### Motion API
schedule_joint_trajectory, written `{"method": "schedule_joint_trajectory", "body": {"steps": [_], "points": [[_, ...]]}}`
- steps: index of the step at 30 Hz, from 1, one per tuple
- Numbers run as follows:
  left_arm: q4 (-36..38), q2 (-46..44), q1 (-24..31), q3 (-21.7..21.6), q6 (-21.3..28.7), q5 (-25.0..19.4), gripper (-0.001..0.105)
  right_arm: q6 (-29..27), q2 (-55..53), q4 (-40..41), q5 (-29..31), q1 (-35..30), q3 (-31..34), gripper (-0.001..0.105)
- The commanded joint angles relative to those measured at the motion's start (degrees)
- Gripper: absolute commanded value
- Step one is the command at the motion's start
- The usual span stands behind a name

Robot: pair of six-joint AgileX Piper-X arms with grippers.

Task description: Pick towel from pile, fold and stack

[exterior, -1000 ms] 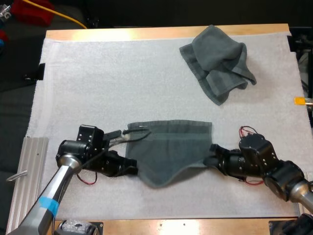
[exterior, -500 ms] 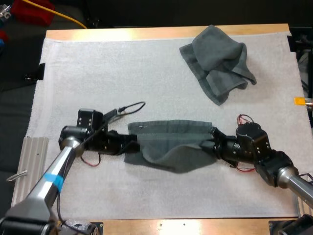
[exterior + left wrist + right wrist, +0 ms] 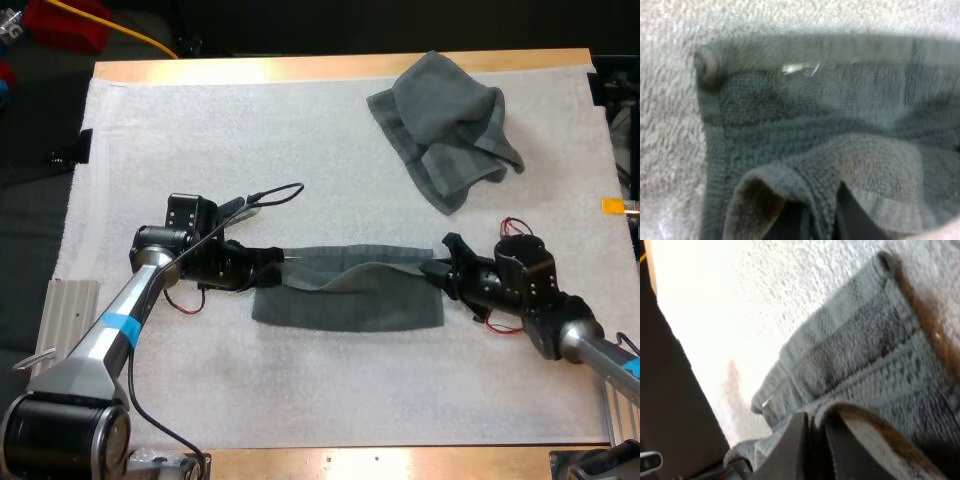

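A dark grey-green towel (image 3: 345, 300) lies half folded in the middle of the white mat (image 3: 250, 150), its near edge lifted and carried over toward its far edge. At the towel's left end my left gripper (image 3: 272, 272) is shut on that lifted edge, and its fingers pinch a fold of towel (image 3: 765, 150) in the left wrist view. My right gripper (image 3: 438, 272) is shut on the same edge at the right end, where its fingers pinch the towel (image 3: 865, 365). A crumpled towel (image 3: 445, 125) sits at the far right of the mat.
A ribbed metal plate (image 3: 62, 345) lies off the mat's left edge near the front. Wooden table edges (image 3: 330, 68) run along the far and near sides. Bare mat stretches across the far left and along the front.
Both grippers have carried the towel's near edge down and away from me, over toward its far edge. The hanging belly of cloth has flattened into a narrower band.
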Motion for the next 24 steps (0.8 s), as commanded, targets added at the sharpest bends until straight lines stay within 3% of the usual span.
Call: {"method": "schedule_joint_trajectory", "body": {"steps": [1,5,7,10,12,13,15,16,18,20,24], "points": [[0.1,0.0,0.0,-0.4,-0.1,-1.0,0.0,0.1,0.1,-1.1,0.0,-0.3,-0.5,0.0],[-0.2,0.9,0.0,-0.4,-0.1,-2.1,0.001,0.1,0.5,-0.9,1.6,-0.3,-0.5,0.0],[-0.2,1.5,0.0,-0.4,-0.1,-1.6,0.009,0.1,0.5,-1.0,2.1,-0.3,-0.5,0.0],[-0.4,1.9,0.0,-0.4,-0.1,0.0,0.037,0.1,0.5,-1.1,2.4,-0.3,-0.5,0.001],[-0.9,1.9,0.0,-0.4,-0.1,0.5,0.067,0.1,0.5,-1.1,2.4,-0.3,-0.5,0.01],[-0.9,1.9,0.0,-0.5,-0.1,1.0,0.072,0.0,0.5,-1.4,2.3,-0.3,-0.5,0.015],[-0.9,1.9,0.0,-0.8,0.3,2.3,0.068,-0.7,0.5,-3.4,1.8,-0.3,-0.5,0.035],[-1.0,1.8,0.0,-0.8,0.4,2.9,0.066,-1.1,0.5,-4.3,1.5,-0.3,-0.5,0.041],[-1.1,1.5,0.0,-1.0,0.9,4.7,0.063,-4.0,0.5,-8.6,0.7,-0.3,-0.5,0.065],[-0.7,0.7,0.0,-1.0,1.9,4.7,0.063,-5.7,0.3,-11.1,0.0,-0.3,-0.5,0.073],[0.7,-2.9,0.0,-1.0,5.3,2.9,0.063,-8.4,-1.0,-11.6,-0.4,-0.3,-0.5,0.072]]}}
